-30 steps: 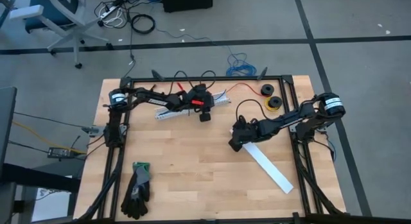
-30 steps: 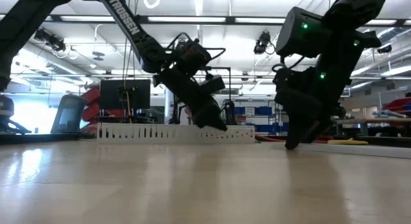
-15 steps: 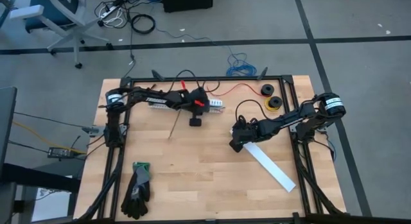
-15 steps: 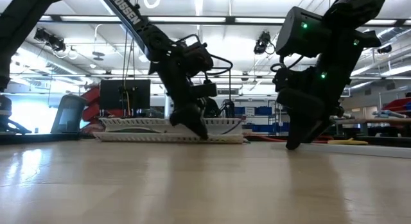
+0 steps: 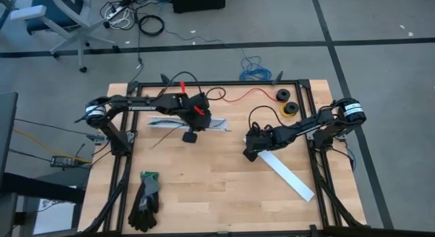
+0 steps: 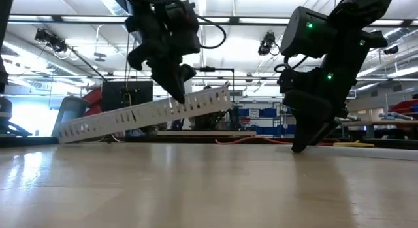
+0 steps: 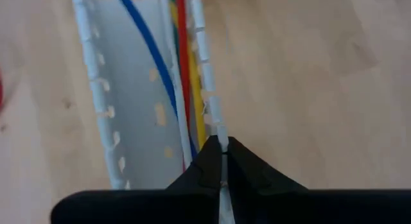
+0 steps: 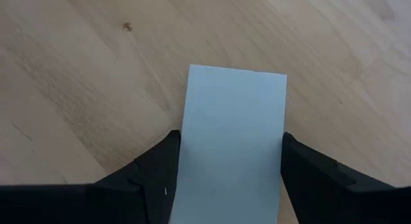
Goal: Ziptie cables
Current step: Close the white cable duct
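Note:
A white slotted channel [image 5: 216, 123] lies across the table's far middle. In the low view the channel [image 6: 137, 115] tilts, with its left end [image 6: 62, 132] on the table and its right end raised. Blue, red, yellow and white cables [image 7: 183, 89] run inside it along one wall. My left gripper [image 5: 196, 115] is shut on the channel. My right gripper [image 5: 251, 153] points down at the right middle of the table. It is part open around the end of a flat white strip [image 5: 290, 178]. My left gripper pinches the channel's slotted side wall [image 7: 217, 124] between its two fingers, coming from above and slanting, with the cables just inside that wall. The channel hangs tilted in the hold, its raised end [image 6: 222, 96] clear and its far end on the table. My right gripper has the white strip's end [image 8: 232, 147] between its fingers [image 8: 166, 161], one on each long edge, across its width. It comes from above, slanting down. The strip lies flat on the table.
A black and green glove pair [image 5: 145, 196] lies near the left near corner. Two tape rolls [image 5: 286, 102] and a thin red wire [image 5: 253, 94] sit by the far right edge. A thin dark strand [image 5: 162, 139] sticks out in the air from my left arm. Black frame rails [image 5: 319, 183] border the table.
My left gripper has moved toward the table's left and near edges and risen. The channel came along from the far edge. It lay level on the table, and now its right end is lifted while its left end stays down.

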`<action>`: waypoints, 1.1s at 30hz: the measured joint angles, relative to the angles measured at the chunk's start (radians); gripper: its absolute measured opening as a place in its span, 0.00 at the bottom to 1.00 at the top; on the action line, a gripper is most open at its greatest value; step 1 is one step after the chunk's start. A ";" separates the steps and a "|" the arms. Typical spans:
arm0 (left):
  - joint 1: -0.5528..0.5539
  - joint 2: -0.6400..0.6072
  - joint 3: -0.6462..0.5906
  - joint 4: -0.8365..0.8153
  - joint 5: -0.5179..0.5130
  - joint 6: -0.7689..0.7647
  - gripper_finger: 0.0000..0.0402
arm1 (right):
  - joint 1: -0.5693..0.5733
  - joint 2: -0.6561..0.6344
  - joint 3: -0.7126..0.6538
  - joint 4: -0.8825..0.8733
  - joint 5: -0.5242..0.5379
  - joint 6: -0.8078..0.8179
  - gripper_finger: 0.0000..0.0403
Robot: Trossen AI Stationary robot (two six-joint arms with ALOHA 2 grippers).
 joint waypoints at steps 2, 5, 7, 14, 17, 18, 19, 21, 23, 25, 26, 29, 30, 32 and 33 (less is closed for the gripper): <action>-0.016 0.006 0.000 0.002 0.012 0.002 0.05 | 0.000 0.000 0.000 0.003 0.000 -0.011 0.58; -0.049 0.051 0.000 -0.011 0.010 0.012 0.05 | 0.000 0.000 0.000 0.004 0.002 -0.018 0.58; -0.068 0.080 -0.001 -0.028 0.011 0.013 0.05 | 0.000 0.000 0.000 0.004 0.002 -0.020 0.58; -0.078 0.102 -0.001 0.026 0.007 0.011 0.08 | 0.000 0.000 0.000 0.007 0.002 -0.037 0.58; -0.079 0.096 0.000 0.021 0.015 0.010 0.13 | 0.000 0.000 0.000 0.008 0.002 -0.039 0.58; -0.080 0.096 0.000 0.022 0.015 0.010 0.16 | 0.000 0.000 0.000 0.008 0.002 -0.040 0.58; -0.080 0.100 0.000 0.024 0.016 0.010 0.18 | 0.000 0.000 0.000 0.008 0.002 -0.040 0.58; -0.079 0.102 0.000 0.020 0.015 0.009 0.22 | 0.000 0.000 0.000 0.008 0.002 -0.042 0.58; -0.079 0.102 0.001 0.022 0.016 0.009 0.26 | 0.000 0.000 0.000 0.008 0.002 -0.044 0.58; -0.079 0.102 0.001 0.028 0.015 0.005 0.30 | 0.000 0.000 0.000 0.008 0.002 -0.045 0.58; -0.079 0.102 0.001 0.030 0.015 0.004 0.31 | 0.000 0.000 0.000 0.009 0.002 -0.045 0.58; -0.079 0.102 0.001 0.081 0.014 0.002 0.33 | 0.000 0.000 0.000 0.008 0.002 -0.050 0.58; -0.079 0.102 0.001 0.106 0.014 0.001 0.33 | 0.000 0.000 0.000 0.008 0.002 -0.053 0.58; -0.079 0.102 0.001 0.168 0.016 0.001 0.33 | 0.000 0.000 0.000 0.008 0.002 -0.058 0.58; -0.079 0.102 0.001 0.200 0.022 0.002 0.33 | 0.000 0.000 0.000 0.009 0.002 -0.061 0.58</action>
